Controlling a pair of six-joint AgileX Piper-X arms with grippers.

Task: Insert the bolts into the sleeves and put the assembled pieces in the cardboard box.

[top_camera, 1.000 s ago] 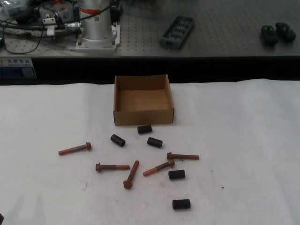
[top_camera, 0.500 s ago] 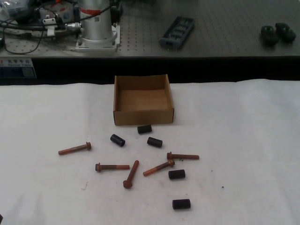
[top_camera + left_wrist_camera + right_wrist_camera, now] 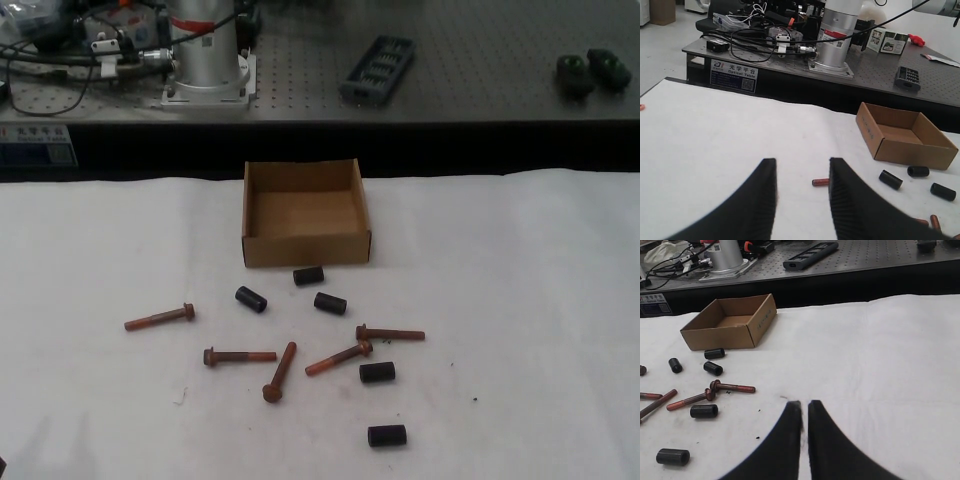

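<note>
The open cardboard box [image 3: 306, 250] stands on the white sheet, with nothing inside it. In front of it lie several rusty bolts, such as one [image 3: 160, 318] at the left and one [image 3: 390, 333] at the right. Several black sleeves lie among them, the nearest [image 3: 386, 435] lying alone. My left gripper [image 3: 802, 162] is open over the sheet, with a bolt [image 3: 820, 182] on the sheet beyond its fingers and the box [image 3: 912, 156] farther off. My right gripper [image 3: 804, 403] is shut on nothing, with the bolts [image 3: 733, 387], sleeves [image 3: 704, 411] and box [image 3: 715, 338] off to one side.
Behind the sheet runs a dark perforated bench with a metal post [image 3: 205, 50], cables [image 3: 60, 50], a grey slotted holder [image 3: 378, 65] and two dark parts [image 3: 593, 70]. Bare white sheet [image 3: 540, 300] spreads on both sides of the parts.
</note>
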